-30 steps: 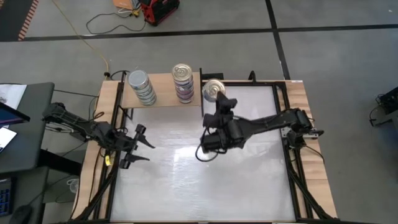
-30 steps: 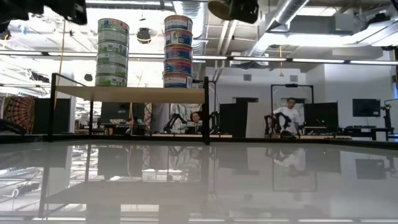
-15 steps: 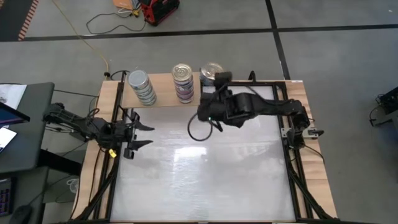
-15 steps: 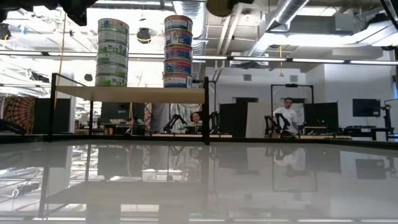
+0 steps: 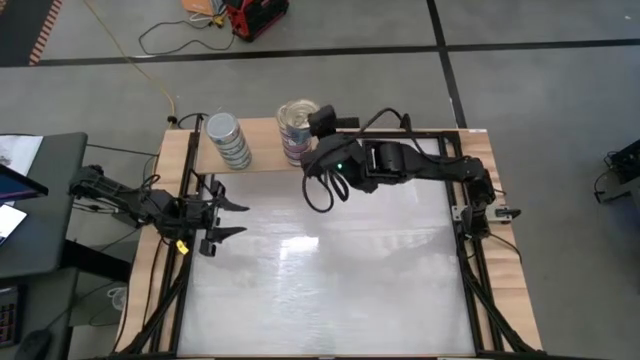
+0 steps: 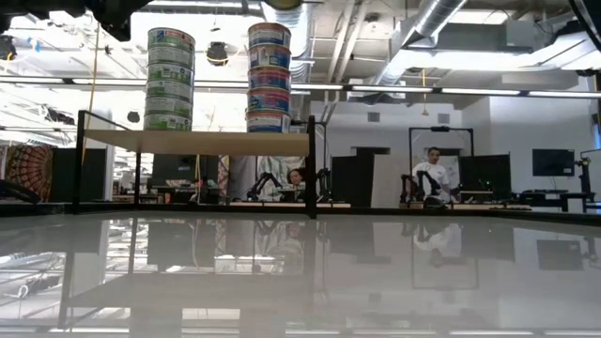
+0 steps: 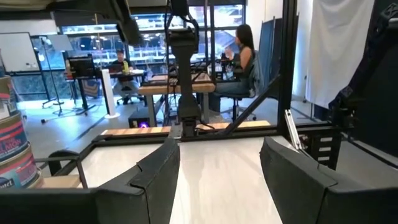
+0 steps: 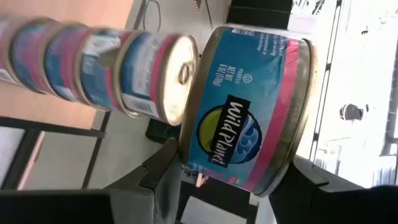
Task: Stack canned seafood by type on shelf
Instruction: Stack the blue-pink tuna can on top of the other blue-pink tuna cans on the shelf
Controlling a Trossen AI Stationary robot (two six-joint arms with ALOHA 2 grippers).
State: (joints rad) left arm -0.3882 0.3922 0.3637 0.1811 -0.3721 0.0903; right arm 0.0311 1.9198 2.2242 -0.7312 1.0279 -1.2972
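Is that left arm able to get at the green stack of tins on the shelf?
Probably yes: the left tool hangs open below the shelf, nothing between it and the green stack; the right tool is busy at the other stack.

Two tall stacks of tins stood on the shelf [image 6: 192, 141]: the green-labelled stack [image 6: 170, 79] farther from its dark end panel [image 6: 311, 164], the blue-and-pink stack [image 6: 269, 77] nearer.

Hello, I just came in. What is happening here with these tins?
The robot is stacking canned seafood on a small wooden shelf at the table's far edge. Two stacks stand there: a green-labelled one and a blue-and-pink one. The right gripper holds one more blue-and-pink tin in its jaws, close beside the top of the matching stack, not yet set down. The left gripper waits with open jaws and holds nothing, near the table's left edge.
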